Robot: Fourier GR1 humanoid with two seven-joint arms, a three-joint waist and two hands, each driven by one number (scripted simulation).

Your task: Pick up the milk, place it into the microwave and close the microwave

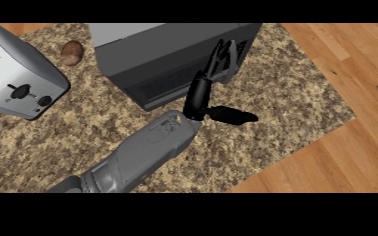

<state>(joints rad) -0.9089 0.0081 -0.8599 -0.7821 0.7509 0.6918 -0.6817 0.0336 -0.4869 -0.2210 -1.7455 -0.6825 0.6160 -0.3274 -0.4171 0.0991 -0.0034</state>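
Note:
The dark grey microwave [159,50] stands at the back middle of the counter, and its dark front face looks shut. No milk shows anywhere; what is inside the microwave is hidden. My left hand [201,97] comes up from the lower left on its grey forearm. It is open, with straight fingers [221,60] lying against the right part of the microwave's front and the thumb [232,115] sticking out to the right over the counter. My right hand does not show.
A silver toaster [26,80] with black knobs stands at the left edge. A small brown potato-like object [71,53] lies behind it. The speckled counter [295,100] ends at a wooden surface [332,155] to the right.

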